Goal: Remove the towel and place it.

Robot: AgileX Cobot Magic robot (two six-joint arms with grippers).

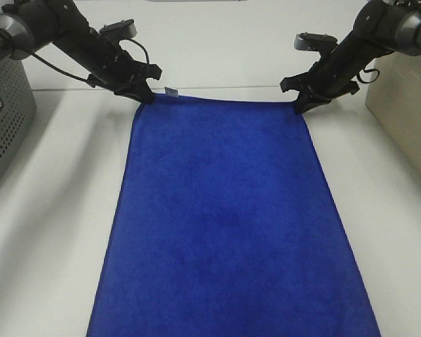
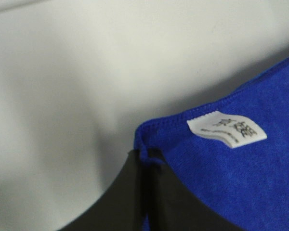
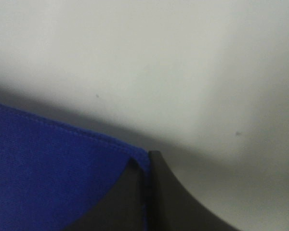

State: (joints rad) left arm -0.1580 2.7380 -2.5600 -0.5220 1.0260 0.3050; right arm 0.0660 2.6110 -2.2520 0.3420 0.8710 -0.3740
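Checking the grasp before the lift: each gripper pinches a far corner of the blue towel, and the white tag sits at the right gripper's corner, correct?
Not quite. The white tag sits at the left gripper's corner of the blue towel, as the left wrist view shows; the right gripper's corner has none.

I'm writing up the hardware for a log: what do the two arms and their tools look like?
Both arms are matte black with grey metallic joint housings and loose black cables. The left tool and right tool end in flat black fingers. No markings show on them.

The towel [image 1: 228, 217] is plush, matt blue cloth with stitched edges, on a smooth white table [image 1: 49, 232].
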